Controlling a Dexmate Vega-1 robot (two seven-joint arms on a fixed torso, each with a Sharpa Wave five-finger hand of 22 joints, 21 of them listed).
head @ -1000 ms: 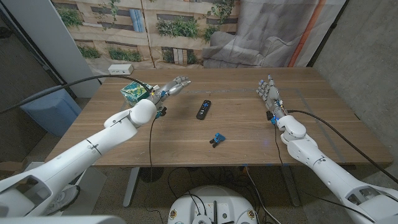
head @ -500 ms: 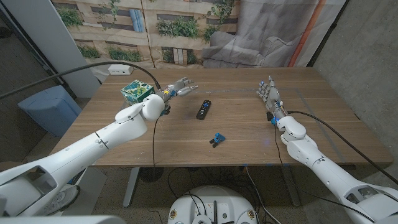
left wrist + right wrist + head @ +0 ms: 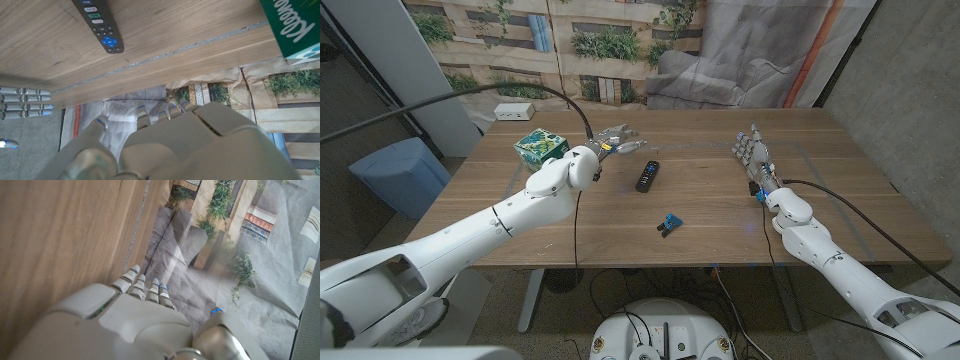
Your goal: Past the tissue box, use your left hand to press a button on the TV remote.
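My left hand (image 3: 617, 140) hangs with fingers spread, grasping nothing, between the green tissue box (image 3: 540, 148) and the TV remote (image 3: 647, 176), which lies near the middle of the wooden table (image 3: 720, 215). My right hand (image 3: 753, 153) stands released at the right, fingers straight. A small blue-and-black object (image 3: 668, 224) lies nearer me than the remote, and a white power strip (image 3: 514, 110) sits at the far left corner.

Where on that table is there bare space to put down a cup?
Bare wood lies between the TV remote and the right hand, and along the near edge before the small blue object. It is crowded around the tissue box and the left hand.
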